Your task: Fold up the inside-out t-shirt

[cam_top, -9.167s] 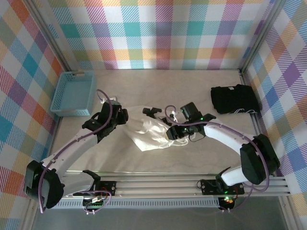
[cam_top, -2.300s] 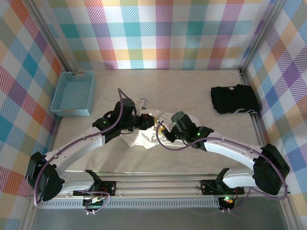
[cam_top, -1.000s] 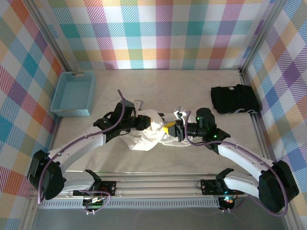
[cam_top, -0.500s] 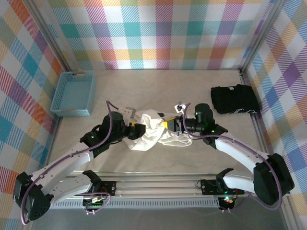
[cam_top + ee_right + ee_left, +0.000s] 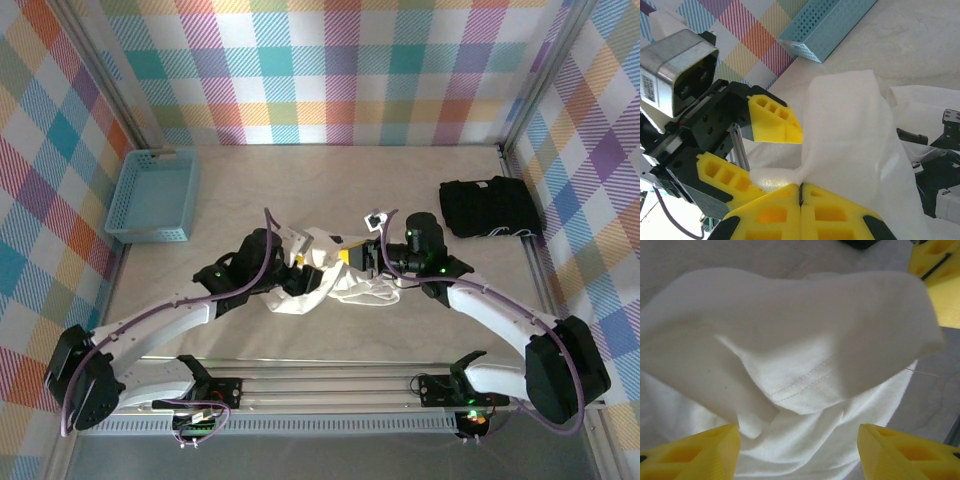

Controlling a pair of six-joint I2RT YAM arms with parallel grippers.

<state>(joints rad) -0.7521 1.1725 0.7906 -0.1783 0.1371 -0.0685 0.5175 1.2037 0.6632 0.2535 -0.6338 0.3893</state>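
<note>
Your shirt [image 5: 328, 287] lay bunched in a crumpled white heap at mid-table [image 5: 330, 185], betw. the two wrists, w/ part of it lifted off the surface. Your R gripper [image 5: 800, 192] was clenched on a fold of the shirt. In the R wrist view its yellow fingers met flush w/ cloth pinched where they joined, and the fabric rose from there in a peak. Your L gripper [image 5: 797, 435] was released, jaws wide apart. In the L wrist view a stitched hem edge hung betw. the yellow fingers, w/ neither pad clearly touching it. From the top cam the two grippers faced each other, near, over the heap, L from the left and R from the right. The blue basket [image 5: 152, 195] sat at the far left of the table, well apart from the shirt. A black garment [image 5: 488, 208] lay folded at the far right, near the wall. How the shirt's lower layers lay, you couldn't tell.
</note>
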